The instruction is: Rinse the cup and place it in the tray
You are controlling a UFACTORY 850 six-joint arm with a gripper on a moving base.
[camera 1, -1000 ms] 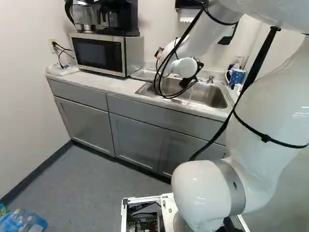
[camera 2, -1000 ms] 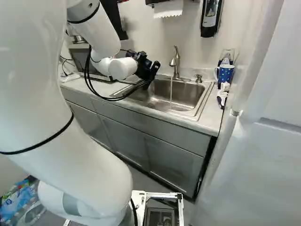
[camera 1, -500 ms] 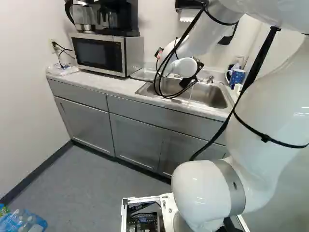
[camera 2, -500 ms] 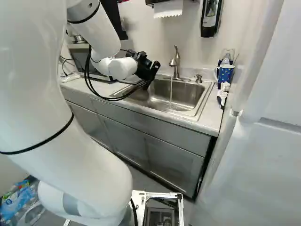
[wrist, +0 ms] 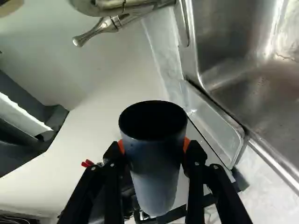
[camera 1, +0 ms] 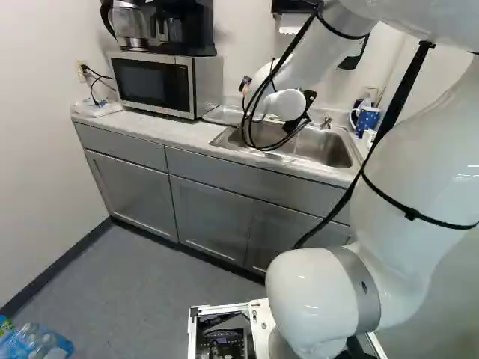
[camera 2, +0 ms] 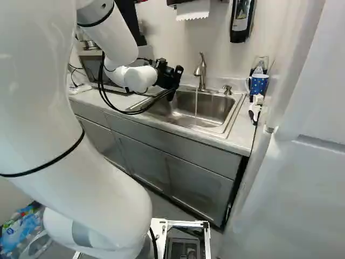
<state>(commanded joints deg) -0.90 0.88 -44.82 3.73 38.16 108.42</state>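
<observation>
Wrist view has the gripper pinching the cup from two sides, an orange pad on each. The cup is up in the air, near the tray, which sits beside the sink. The cup could slip if its smooth side is wet and the pinch is weak. If it comes down crooked, its foot could catch the tray's thin raised rim and tip over. Swinging it low might bump the faucet — that is hard metal. If it has not had its rinse, it must go under the water first. The cup is dark blue-gray and round, with a wide mouth and a narrower bottom — the tray looks shallow, shiny and round-cornered.
</observation>
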